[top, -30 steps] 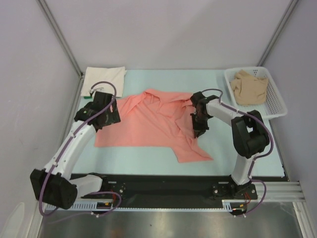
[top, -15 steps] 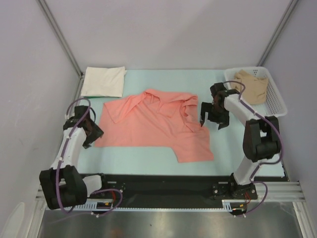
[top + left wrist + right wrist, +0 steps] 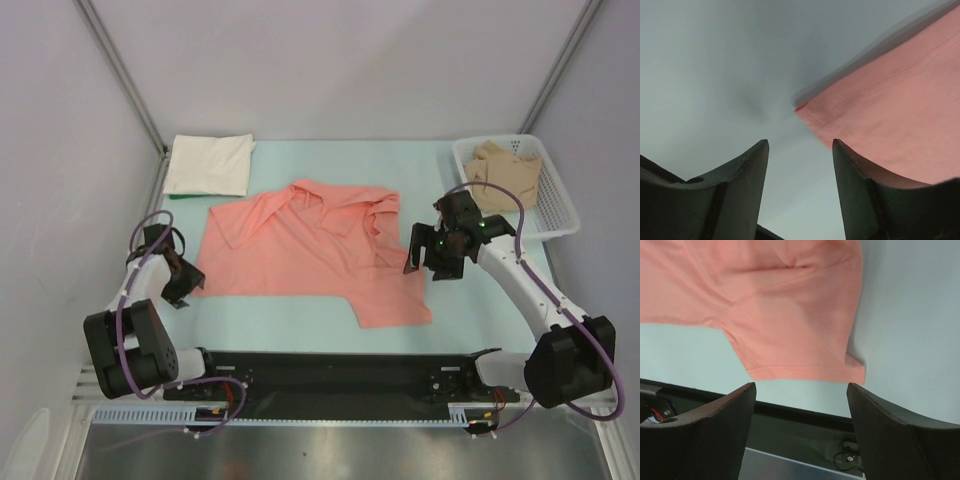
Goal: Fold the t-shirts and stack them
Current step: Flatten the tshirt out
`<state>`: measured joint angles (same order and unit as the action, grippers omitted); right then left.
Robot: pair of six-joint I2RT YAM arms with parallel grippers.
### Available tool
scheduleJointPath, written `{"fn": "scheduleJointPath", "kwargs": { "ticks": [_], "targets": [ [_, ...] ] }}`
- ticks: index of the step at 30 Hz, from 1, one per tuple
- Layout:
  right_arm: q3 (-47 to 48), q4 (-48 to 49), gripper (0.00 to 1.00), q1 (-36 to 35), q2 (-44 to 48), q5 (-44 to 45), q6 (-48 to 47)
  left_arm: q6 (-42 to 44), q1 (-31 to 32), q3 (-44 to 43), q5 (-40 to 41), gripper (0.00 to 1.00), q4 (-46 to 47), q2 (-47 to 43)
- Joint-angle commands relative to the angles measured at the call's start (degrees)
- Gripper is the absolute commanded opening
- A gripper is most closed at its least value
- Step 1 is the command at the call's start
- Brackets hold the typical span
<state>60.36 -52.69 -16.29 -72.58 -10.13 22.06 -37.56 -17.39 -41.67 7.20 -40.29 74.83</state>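
Both agape, left pincer (image 3: pixel 799 146), right pincer (image 3: pixel 801 389) flanking salmon shirt (image 3: pixel 310 250), cream shirt (image 3: pixel 208 165) beyond, tan shirt (image 3: pixel 505 175) in basket (image 3: pixel 562 214)

The right arm backed off the salmon-pink shirt (image 3: pixel 300 250) in the last second. The left gripper (image 3: pixel 800 144) slid from its far-left sleeve to its near-left corner by the desk's left edge, jaws apart. The right gripper (image 3: pixel 801 385) came off the right sleeve (cloth there lies wider now) and gapes at the shirt's right edge.
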Motion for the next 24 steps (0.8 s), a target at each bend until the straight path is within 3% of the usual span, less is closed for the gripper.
{"fn": "scheduleJointPath", "kwargs": {
  "ticks": [1, 7, 17, 24],
  "targets": [
    [-2.43, 0.39, 0.78, 0.03, 1.03, -2.70, 2.45, -1.20, -0.37, 0.10, 2.81, 0.59, 1.80, 0.41],
    [-5.42, 1.97, 0.64, 2.58, 1.82, -4.71, 3.16, -1.73, -1.51, -0.69, 2.21, 0.51, 3.90, 4.43],
    [-5.87, 3.20, 0.62, 4.95, 0.86, -6.57, 2.11, -2.17, -1.69, -3.24, 2.12, 0.52, 5.67, 9.28],
    [-5.25, 3.12, 0.62, 5.48, 0.68, -7.71, 2.72, -1.73, -1.68, -2.45, 0.62, 0.50, 2.42, 2.00]
  ]
}}
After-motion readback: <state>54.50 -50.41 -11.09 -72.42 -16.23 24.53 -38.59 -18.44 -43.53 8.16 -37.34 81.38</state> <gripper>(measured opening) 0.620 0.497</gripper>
